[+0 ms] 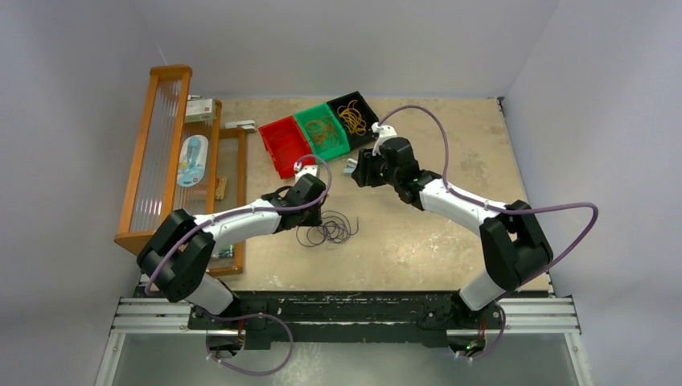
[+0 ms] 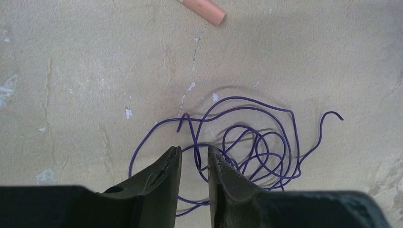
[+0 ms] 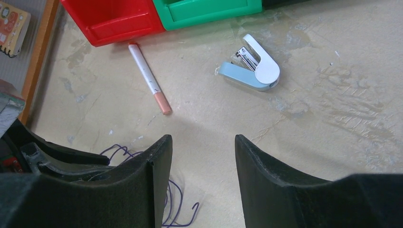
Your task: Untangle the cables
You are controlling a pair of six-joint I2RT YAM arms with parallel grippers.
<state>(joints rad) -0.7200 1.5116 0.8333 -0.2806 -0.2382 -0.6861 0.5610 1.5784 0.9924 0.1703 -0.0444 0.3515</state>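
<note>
The cables show as one tangle of thin purple wire lying in loops on the tan table, left of centre. In the left wrist view the tangle spreads ahead and to the right of my left gripper. Its jaws stand a narrow gap apart, low over the tangle's left edge, and a strand runs through the gap without being pinched. In the top view the left gripper hangs just above the wire. My right gripper is open and empty, up and to the right of the tangle. In its wrist view it sees a wire end at lower left.
Red, green and black bins stand at the back, the last two holding yellowish wires. A white-and-blue stapler and a white pen with a pink end lie in front of them. A wooden rack lines the left side.
</note>
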